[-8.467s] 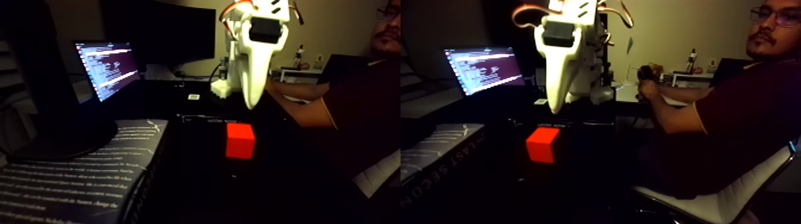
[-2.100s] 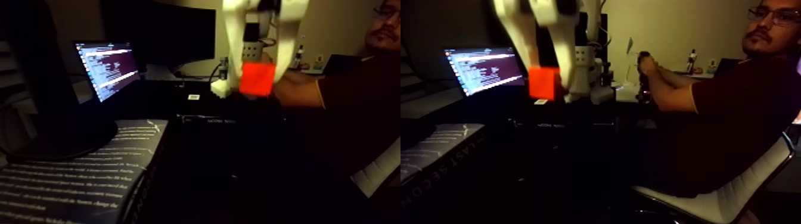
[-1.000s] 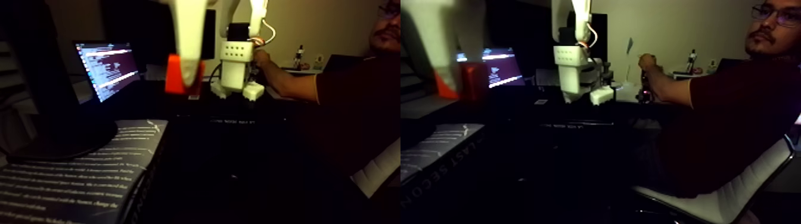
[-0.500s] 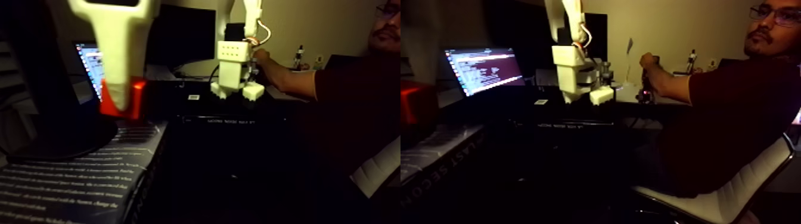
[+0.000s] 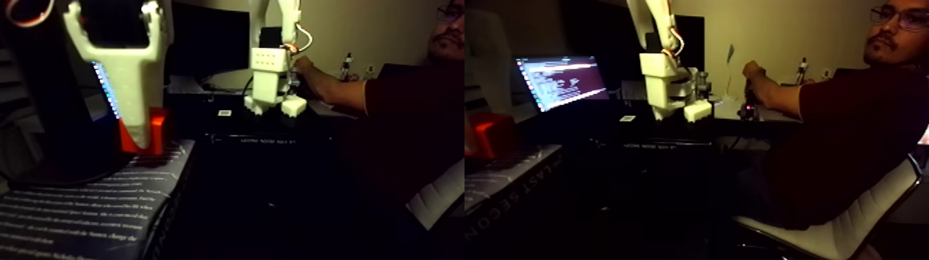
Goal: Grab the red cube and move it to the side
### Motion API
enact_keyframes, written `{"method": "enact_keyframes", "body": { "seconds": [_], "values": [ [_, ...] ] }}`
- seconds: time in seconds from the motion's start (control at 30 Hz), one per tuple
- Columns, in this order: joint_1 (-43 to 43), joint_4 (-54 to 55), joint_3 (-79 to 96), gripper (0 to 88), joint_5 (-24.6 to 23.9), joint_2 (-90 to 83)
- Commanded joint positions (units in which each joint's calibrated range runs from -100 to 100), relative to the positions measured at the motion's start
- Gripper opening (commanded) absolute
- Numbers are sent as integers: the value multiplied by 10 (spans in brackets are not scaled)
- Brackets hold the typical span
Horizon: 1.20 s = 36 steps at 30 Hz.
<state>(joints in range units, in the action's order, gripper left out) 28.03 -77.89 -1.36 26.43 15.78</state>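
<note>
Red cube clamped between closed white tool fingers, tool tip overlapping cube's front face, at far end of printed book; contact with cover unclear. Book lies at left edge of dark desk. Lit laptop screen behind. Arm base at desk's far side. Seated person at right, hand raised. Room dim.

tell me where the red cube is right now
In the fixed view the cube sits at the left, gripped by the white end effector, at the far end of the printed book and in front of the laptop.
</note>
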Motion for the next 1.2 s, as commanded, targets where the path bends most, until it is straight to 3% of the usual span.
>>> {"method": "enact_keyframes", "body": {
  "seconds": [0.0, 0.67, 0.9, 1.17],
  "values": [
    [10, 3, -14, 91, 4, 4],
    [5, 43, 24, 96, 4, 14],
    [4, 37, 23, 311, 26, 10],
    [3, -4, 15, 313, 36, 3]
  ]
}}
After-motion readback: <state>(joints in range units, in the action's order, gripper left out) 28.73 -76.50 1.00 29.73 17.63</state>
